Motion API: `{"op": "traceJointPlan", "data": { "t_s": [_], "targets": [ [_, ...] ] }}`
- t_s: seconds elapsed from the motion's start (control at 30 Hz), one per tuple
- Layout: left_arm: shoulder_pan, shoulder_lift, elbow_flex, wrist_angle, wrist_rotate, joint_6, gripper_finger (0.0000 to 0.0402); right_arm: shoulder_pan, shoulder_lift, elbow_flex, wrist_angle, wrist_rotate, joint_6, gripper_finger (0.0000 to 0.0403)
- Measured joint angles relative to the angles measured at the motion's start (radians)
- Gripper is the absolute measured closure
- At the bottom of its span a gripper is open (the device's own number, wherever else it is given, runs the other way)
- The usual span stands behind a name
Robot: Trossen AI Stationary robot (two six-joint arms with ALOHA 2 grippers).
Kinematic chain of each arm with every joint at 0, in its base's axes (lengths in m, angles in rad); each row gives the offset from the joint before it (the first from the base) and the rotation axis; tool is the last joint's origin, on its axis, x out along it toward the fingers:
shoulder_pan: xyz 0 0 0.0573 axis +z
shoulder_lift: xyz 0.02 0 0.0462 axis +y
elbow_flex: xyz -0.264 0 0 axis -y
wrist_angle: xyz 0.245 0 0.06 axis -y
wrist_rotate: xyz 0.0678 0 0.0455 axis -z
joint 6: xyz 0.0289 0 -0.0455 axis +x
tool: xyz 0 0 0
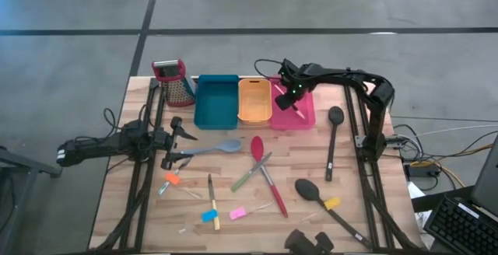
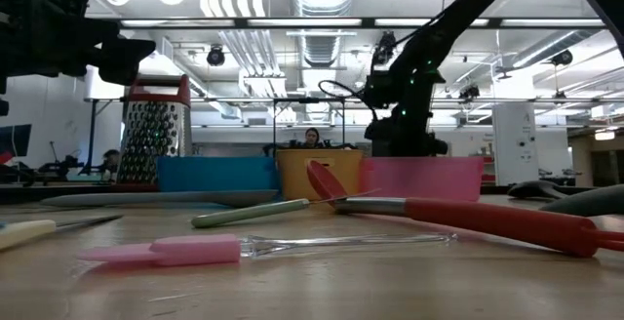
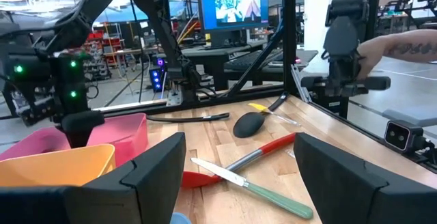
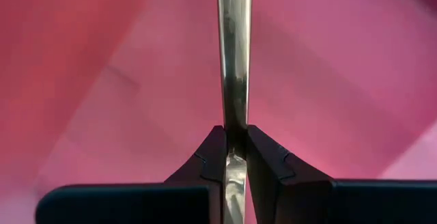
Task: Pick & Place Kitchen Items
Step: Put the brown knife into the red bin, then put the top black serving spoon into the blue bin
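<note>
The 2 robot arms are black. The right tool (image 4: 235,157) has 2 dark fingers (image 4: 207,161) with angled tips. Small green lights shine near it. Black cables loop from both arms.

Wooden table (image 1: 140,208) carries a grater (image 1: 176,82) and teal bin (image 1: 215,102), orange bin (image 1: 254,100) and pink bin (image 1: 307,111) under the right gripper (image 1: 289,98). By the left gripper (image 1: 173,141) lies a grey-blue spoon (image 1: 214,148), beyond it a red spoon (image 1: 266,173), then two black spoons (image 1: 332,140).

three bins (image 1: 254,100), one grater (image 1: 177,83), four spoons (image 1: 334,141)
</note>
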Motion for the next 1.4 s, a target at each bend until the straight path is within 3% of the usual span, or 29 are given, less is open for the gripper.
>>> {"op": "traceJointPlan", "data": {
  "t_s": [0.37, 0.6, 1.03, 1.23, 1.4],
  "targets": [
    [0.0, 0.0, 0.0, 0.0, 0.0, 0.0, 0.0124, -0.009, 0.071, 0.015, -0.008, 0.004, -0.006, 0.0374],
    [0.0, 0.0, 0.0, 0.0, 0.0, 0.0, 0.0124, -0.01, 0.023, 0.008, 0.001, 0.003, -0.03, 0.031],
    [0.0, 0.0, 0.0, 0.0, 0.0, 0.0, 0.0124, -0.003, -0.186, 0.048, -0.143, 0.003, -0.091, 0.0203],
    [0.0, 0.0, 0.0, 0.0, 0.0, 0.0, 0.0124, 0.018, -0.335, 0.063, -0.182, 0.0, -0.1, 0.0187],
    [0.0, 0.0, 0.0, 0.0, 0.0, 0.0, 0.0124, 0.034, -0.485, 0.063, -0.22, 0.004, -0.097, 0.0197]
  ]
}}
